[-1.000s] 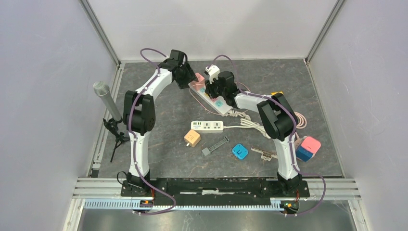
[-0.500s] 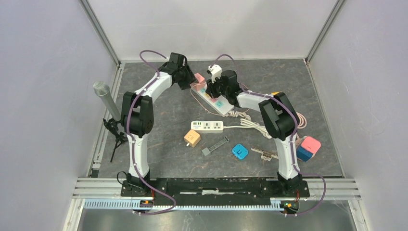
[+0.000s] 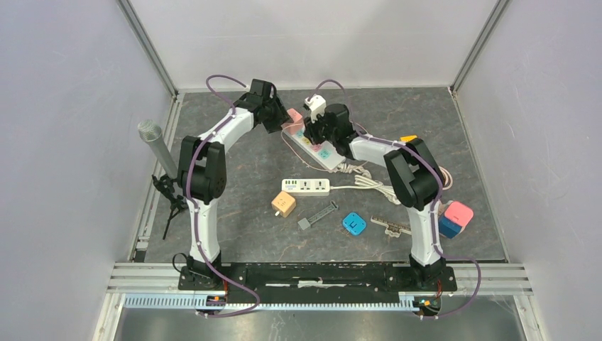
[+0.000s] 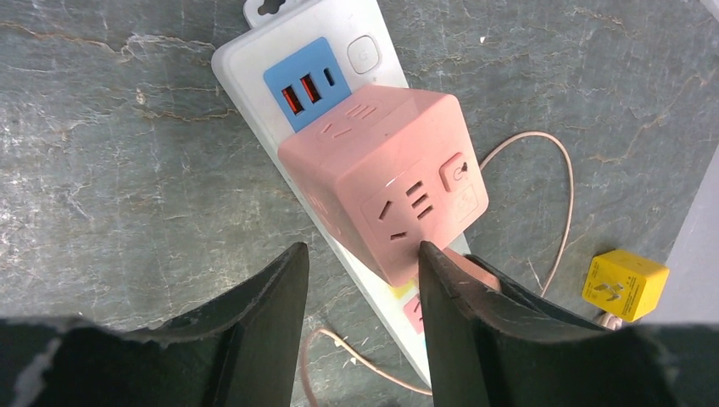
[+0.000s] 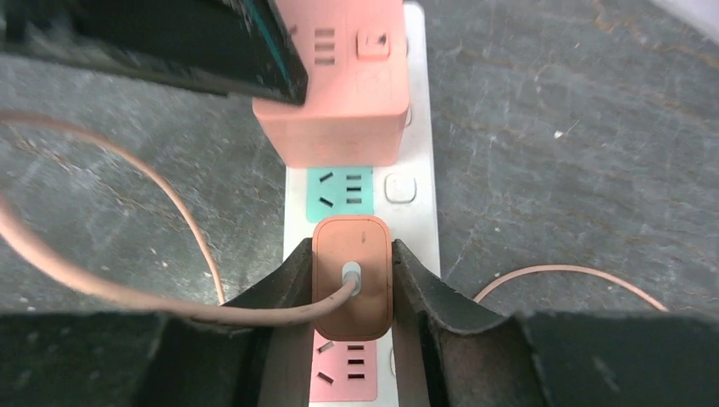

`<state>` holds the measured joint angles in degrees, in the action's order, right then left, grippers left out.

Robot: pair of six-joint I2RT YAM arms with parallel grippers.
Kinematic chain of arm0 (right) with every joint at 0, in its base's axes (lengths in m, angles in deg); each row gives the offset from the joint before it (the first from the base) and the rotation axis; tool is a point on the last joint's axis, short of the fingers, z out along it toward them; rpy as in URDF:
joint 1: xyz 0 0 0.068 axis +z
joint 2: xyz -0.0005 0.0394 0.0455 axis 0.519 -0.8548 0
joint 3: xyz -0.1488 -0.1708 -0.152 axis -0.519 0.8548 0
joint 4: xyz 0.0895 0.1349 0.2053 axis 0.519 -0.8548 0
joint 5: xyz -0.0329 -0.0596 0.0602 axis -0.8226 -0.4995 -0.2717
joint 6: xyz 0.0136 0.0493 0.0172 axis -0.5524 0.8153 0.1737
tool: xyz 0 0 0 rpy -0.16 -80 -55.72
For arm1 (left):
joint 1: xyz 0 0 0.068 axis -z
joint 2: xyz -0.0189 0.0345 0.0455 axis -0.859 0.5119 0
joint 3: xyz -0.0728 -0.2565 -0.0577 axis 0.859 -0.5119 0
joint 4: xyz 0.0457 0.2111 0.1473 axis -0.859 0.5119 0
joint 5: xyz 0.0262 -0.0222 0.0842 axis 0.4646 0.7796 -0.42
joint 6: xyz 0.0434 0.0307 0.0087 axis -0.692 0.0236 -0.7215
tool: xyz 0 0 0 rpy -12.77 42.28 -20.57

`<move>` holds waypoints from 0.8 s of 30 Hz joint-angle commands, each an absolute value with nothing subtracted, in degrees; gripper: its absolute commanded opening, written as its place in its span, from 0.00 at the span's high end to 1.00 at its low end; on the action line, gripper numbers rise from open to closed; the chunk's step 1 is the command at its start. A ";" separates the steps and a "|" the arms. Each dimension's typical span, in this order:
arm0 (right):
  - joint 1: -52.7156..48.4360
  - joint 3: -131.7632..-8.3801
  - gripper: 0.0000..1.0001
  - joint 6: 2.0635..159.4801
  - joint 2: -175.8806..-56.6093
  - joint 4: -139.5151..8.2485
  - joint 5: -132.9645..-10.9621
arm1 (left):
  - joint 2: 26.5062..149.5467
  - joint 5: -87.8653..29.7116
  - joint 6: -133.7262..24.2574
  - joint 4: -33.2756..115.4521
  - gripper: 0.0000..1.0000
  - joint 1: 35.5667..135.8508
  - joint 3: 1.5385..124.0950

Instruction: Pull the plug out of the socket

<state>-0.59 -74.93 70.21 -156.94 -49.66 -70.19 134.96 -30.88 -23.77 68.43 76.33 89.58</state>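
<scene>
Right tool [image 5: 352, 252] astride plug [image 5: 352, 309], arm outstretched

plug [image 5: 352, 275] on power strip [image 5: 421, 229], cube adapter [image 5: 339, 110] behind

From overhead I see a microphone [image 3: 150, 132] on a small tripod at nine o'clock, beside the table's left edge. Near centre lies a spare white power strip [image 3: 306, 186], its cord bundled at its three o'clock. Around its six o'clock sit an orange cube [image 3: 284, 204], a grey bar [image 3: 318, 215] and a blue adapter [image 3: 353, 224]. A toothed strip [image 3: 390, 226] lies at the adapter's three o'clock. A pink block [image 3: 459, 212] touches a blue block [image 3: 447, 227] at four o'clock, and a yellow cube [image 4: 625, 285] sits at two.
</scene>
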 commanded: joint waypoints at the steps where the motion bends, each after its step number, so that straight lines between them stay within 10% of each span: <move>1: -2.05 -77.40 1.00 73.87 -146.15 -42.98 -67.03 | 139.62 -39.20 -28.29 81.69 0.45 76.08 85.05; 11: -8.97 -71.45 1.00 82.47 -139.37 -39.31 -69.02 | 138.87 -37.91 -28.32 81.69 0.42 75.97 87.20; 24: -20.45 -69.08 1.00 95.69 -144.36 -61.57 -77.16 | 136.27 -30.74 -33.24 83.62 0.04 75.92 97.32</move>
<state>-19.76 -69.57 88.77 -142.12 -54.19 -76.34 136.23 -30.66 -28.86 78.59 75.94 95.20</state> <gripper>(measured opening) 0.375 0.922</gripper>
